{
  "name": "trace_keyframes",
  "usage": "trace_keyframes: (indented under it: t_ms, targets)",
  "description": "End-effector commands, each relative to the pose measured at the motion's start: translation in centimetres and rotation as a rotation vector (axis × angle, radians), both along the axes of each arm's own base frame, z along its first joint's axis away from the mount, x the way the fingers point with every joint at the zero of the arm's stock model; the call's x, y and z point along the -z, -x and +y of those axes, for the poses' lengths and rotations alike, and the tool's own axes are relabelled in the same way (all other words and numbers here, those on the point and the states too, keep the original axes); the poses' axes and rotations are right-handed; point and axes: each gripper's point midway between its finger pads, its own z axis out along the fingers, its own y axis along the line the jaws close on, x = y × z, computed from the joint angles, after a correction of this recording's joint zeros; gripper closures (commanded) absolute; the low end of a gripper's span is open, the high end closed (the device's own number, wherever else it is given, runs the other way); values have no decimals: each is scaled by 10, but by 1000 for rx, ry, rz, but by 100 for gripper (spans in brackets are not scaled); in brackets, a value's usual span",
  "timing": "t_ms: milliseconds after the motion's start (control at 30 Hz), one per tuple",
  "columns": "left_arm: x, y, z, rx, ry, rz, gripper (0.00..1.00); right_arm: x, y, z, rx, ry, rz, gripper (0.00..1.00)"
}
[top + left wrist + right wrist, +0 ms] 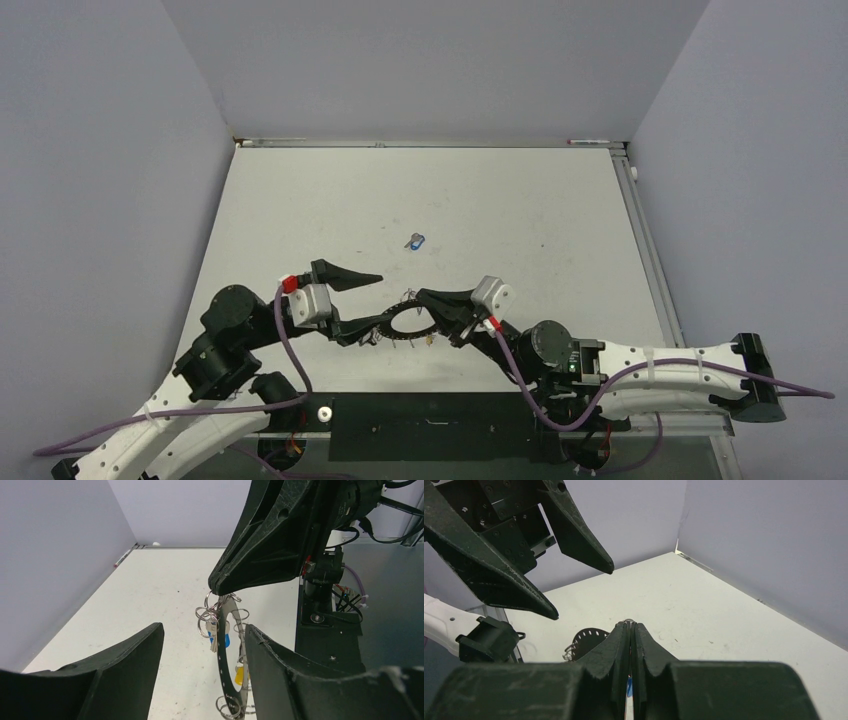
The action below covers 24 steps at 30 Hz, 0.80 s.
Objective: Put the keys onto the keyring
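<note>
Looking down from the top camera, the keyring (410,322), a large flat hoop that reads dark here, hangs just above the near middle of the matte white, lightly scuffed table (520,200). The black, tapered right gripper (422,296) has its fingers pressed together on the hoop's far right edge. The left gripper (388,298) has its two pointed fingers spread apart, one on the far side of the hoop and one lying along its near left rim. Farther back on the table, well apart from both arms, lies one tiny silver key with a blue plastic head (415,241).

From the left wrist, the keyring (226,655) stands edge-on as a thin dark band dotted with pale specks. It sits between the wide-open fingers of the left gripper (204,627), just beside the right-hand one; contact cannot be told. Small silver wire rings (205,620) cluster on it, and a yellow-headed key dangles there; the blue-headed one lies on the table behind. The right gripper (216,587) pinches the hoop's top.

From the right wrist, the right gripper (630,625) shows rough-textured black fingers closed together on a silvery sliver. The dotted keyring (589,635) curves away to the left, below the parted left gripper (583,593).
</note>
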Motion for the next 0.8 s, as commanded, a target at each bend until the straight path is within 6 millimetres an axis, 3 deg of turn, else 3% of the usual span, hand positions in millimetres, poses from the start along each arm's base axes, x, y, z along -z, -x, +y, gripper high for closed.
trace_keyframes:
  t_ms: [0, 200, 333, 533, 767]
  targets:
    - [-14, 4, 8, -17, -22, 11, 43, -42, 7, -12, -42, -116, -38, 95]
    - [-35, 13, -5, 82, -15, -34, 48, -45, 14, -16, -80, -104, -43, 95]
    - [-35, 18, -19, 171, -30, -32, 48, -43, 16, -16, -96, -85, -41, 95]
    - [-22, 29, -34, 316, -98, -5, 48, -40, 18, -16, -105, -72, -37, 95]
    - [-9, 37, -36, 382, -150, 23, 49, -43, 16, -19, -89, -72, -45, 95]
